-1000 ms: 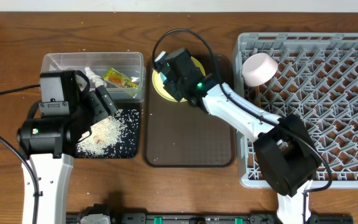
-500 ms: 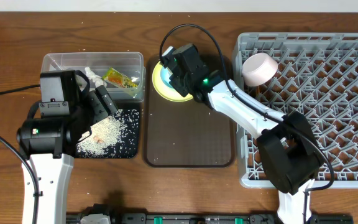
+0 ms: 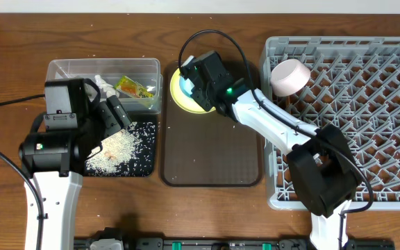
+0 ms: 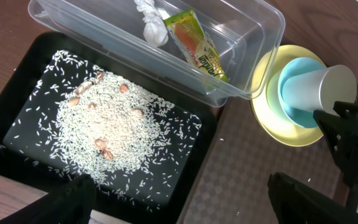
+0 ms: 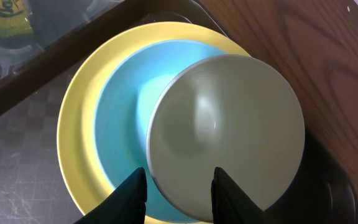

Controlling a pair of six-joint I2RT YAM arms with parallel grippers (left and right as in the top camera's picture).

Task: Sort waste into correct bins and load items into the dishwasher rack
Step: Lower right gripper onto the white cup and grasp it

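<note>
Room: bare middle of dark brown serving tray (image 3: 207,153), lower centre
Stack: one white cup (image 5: 225,134), one light blue bowl (image 5: 120,124), one round yellow plate (image 5: 76,143)
Hands: left hand (image 4: 179,186) open; right hand (image 5: 179,177) open

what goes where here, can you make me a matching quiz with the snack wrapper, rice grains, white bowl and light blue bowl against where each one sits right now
Things:
1. snack wrapper
2. rice grains
3. white bowl
4. light blue bowl

Places:
a. on the yellow plate
b. in the grey rack
c. in the clear tub
d. on the black tray

Pairs: 1-c, 2-d, 3-b, 4-a
</note>
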